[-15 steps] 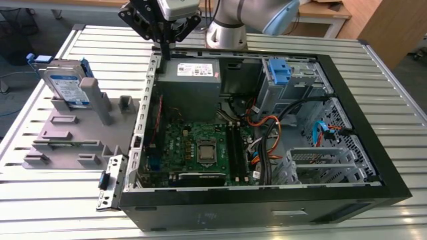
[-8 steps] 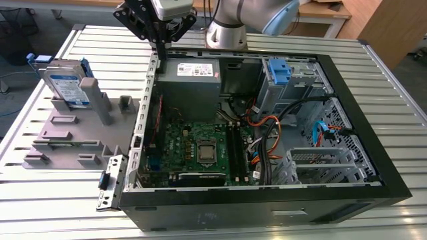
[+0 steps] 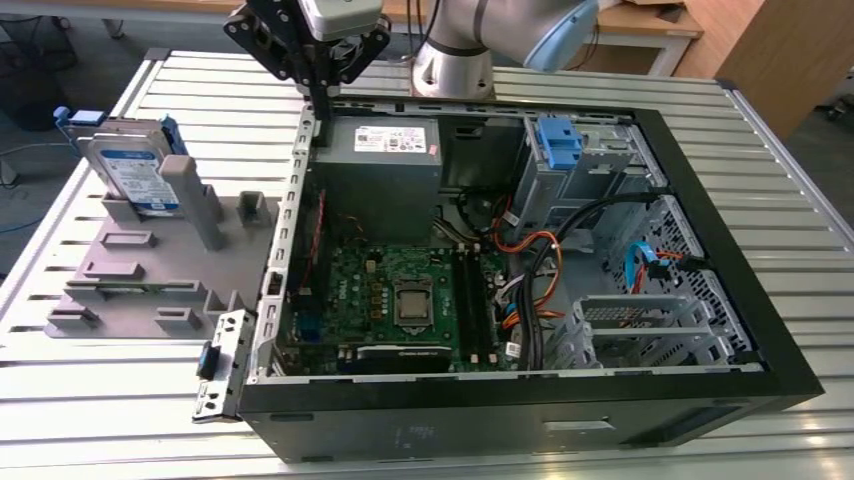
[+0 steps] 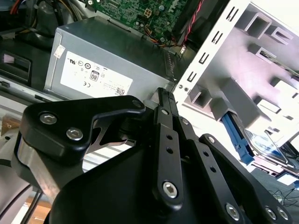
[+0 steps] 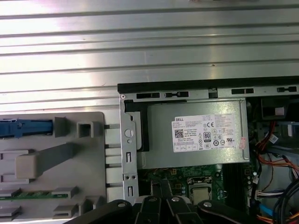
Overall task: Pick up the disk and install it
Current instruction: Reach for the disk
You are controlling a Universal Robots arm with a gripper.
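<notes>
Slatted table (image 3: 80,400); disk (image 3: 134,172) standing in grey fixture (image 3: 134,270), mostly hidden in second wrist view; fingers (image 4: 167,116) clenched, empty.

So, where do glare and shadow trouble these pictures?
First wrist view: glare whitens the table slats. Second wrist view: the grey rack is washed out, and the gripper is dark against it. Exterior view: light is even, the disk well lit, the case interior in mild shadow.

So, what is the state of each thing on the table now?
Silver hard drive in blue plastic carrier: upright in grey fixture, not gripped.
Black tool: shut, empty, over the case's edge.
Black computer case: open, lying on its side.
Grey power supply box: mounted in the case.
</notes>
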